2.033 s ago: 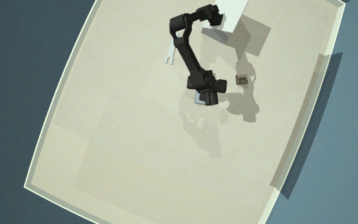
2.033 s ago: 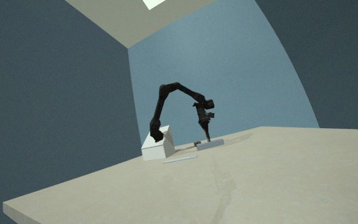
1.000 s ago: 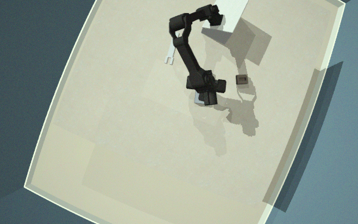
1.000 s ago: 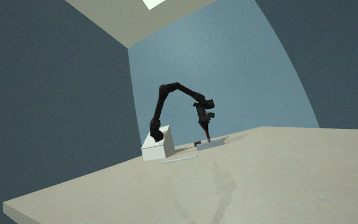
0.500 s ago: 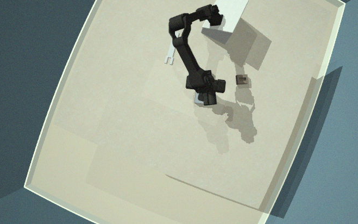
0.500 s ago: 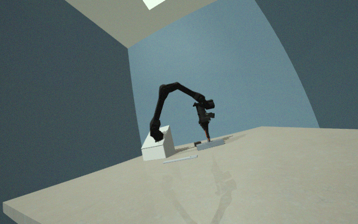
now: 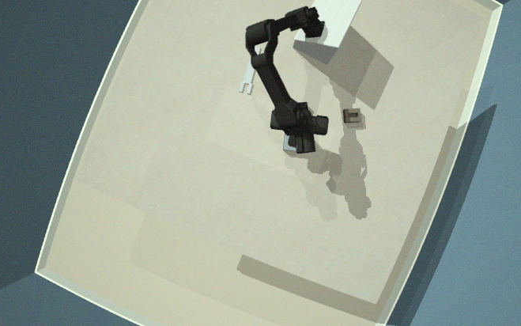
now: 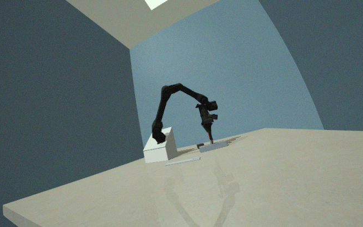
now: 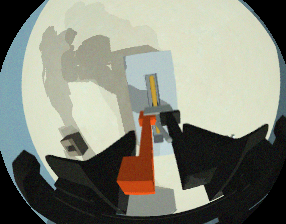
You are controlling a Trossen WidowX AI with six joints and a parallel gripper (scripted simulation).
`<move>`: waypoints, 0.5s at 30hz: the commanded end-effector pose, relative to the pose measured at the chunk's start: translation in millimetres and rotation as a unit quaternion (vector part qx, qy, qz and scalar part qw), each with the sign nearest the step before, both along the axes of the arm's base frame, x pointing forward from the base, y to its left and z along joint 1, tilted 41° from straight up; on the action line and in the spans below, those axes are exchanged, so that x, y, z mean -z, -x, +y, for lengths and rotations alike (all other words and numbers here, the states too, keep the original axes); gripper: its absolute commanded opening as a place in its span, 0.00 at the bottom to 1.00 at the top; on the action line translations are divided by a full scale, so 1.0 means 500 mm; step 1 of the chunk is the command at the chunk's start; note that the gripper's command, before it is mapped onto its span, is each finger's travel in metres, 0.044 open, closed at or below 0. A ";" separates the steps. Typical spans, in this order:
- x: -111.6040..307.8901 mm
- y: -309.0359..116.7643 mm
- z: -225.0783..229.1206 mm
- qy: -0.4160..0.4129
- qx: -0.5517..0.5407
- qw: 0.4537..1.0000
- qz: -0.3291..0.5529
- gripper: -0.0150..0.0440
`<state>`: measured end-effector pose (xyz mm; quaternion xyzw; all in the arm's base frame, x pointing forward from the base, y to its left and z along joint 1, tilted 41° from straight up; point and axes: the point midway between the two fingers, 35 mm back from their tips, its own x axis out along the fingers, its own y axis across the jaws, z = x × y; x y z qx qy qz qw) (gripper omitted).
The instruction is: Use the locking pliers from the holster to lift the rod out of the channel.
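The locking pliers, with an orange handle [image 9: 146, 140] [image 8: 209, 135] and a black handle [image 9: 175, 134], are upright between my fingers. My gripper [image 9: 159, 131] [image 8: 207, 127] is shut on both handles, which stand apart. The pliers' grey head [image 9: 159, 109] is over the middle of the blue-grey channel block [image 9: 165, 62] [image 8: 219, 145] [image 7: 287, 145] and reaches down to it in the exterior view. The yellow rod [image 9: 153, 90] lies in the channel. How deep the jaws reach, and whether they grip the rod, is hidden. The small brown holster [image 7: 347, 115] [image 9: 75, 142] [image 8: 200, 145] is empty.
A large white sloped box [image 7: 337, 18] [image 8: 156, 155] stands by the arm's base. A flat pale wrench-shaped piece [image 7: 248, 74] [image 8: 183, 161] lies on the table at the other side of the arm. The holster stands beside the channel block. A pale flat edge [image 7: 436, 178] borders the table.
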<state>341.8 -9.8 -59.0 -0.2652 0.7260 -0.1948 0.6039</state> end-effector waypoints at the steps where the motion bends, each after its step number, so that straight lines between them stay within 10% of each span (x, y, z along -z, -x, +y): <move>1: -0.001 0.000 -0.003 0.000 -0.001 1.000 0.001 0.43; 15: -0.016 -0.004 0.005 -0.002 -0.001 1.000 0.000 0.43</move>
